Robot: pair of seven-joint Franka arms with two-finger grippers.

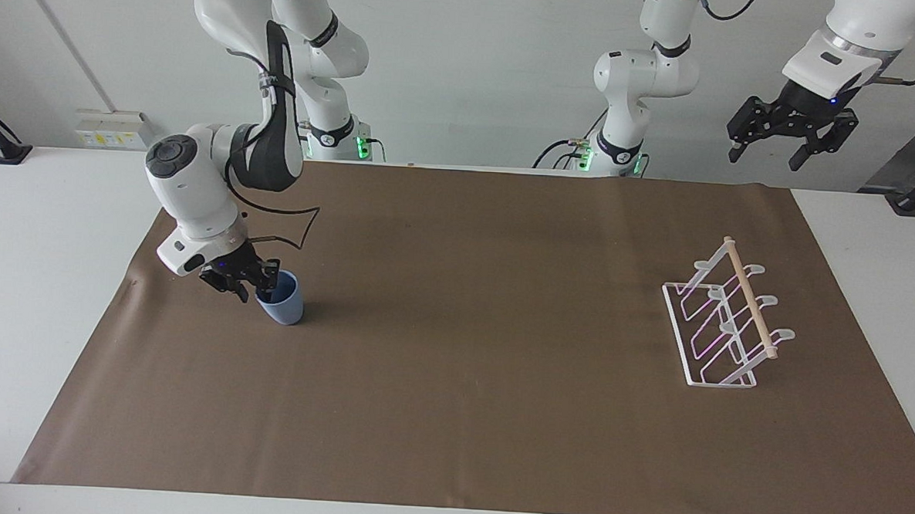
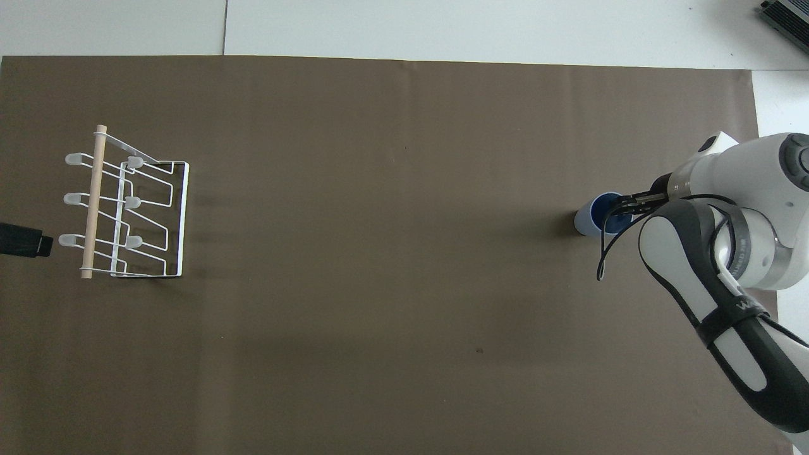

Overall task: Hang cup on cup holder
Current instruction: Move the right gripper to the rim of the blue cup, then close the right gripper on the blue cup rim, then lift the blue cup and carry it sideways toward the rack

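Observation:
The light-blue cup [image 1: 284, 305] stands upright on the brown mat toward the right arm's end of the table; it also shows in the overhead view [image 2: 594, 218]. My right gripper [image 1: 249, 288] is low at the cup's rim, on the side toward the right arm's end of the table, and partly covers the cup's opening in the overhead view [image 2: 622, 205]. The white wire cup holder [image 1: 725, 319] with its wooden dowel stands toward the left arm's end [image 2: 123, 202], with nothing on its prongs. My left gripper [image 1: 790, 144] waits open and empty, high in the air.
A brown mat [image 1: 451, 411] covers most of the white table. The right arm's cable [image 1: 301, 223] loops just above the mat beside the cup. The left gripper's tip [image 2: 22, 239] shows at the edge of the overhead view beside the cup holder.

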